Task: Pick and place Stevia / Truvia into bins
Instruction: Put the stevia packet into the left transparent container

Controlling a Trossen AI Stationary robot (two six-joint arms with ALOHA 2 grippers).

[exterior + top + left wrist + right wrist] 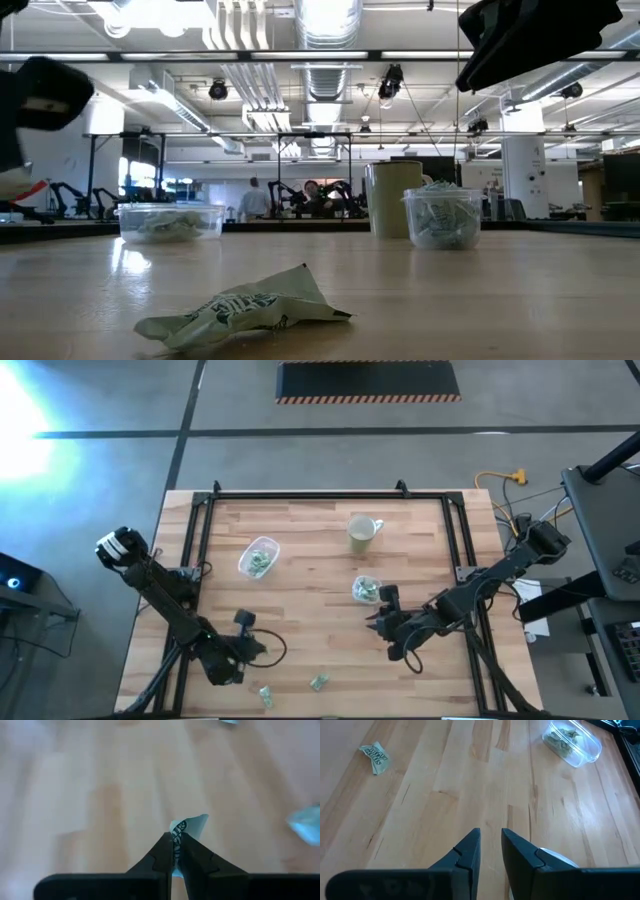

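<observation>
Left hand has pinched a Stevia packet; lift straight, then carry it to the wide bin. Right hand hovers narrowly open, empty.

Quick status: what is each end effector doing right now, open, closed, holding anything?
Left end effector: closed on a sweetener packet.
Right end effector: open, holding nothing, above bare table.

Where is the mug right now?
In the high view the pale mug stands upright near the far edge of the table, right of the wide clear bin and just beyond the small clear cup.
</observation>
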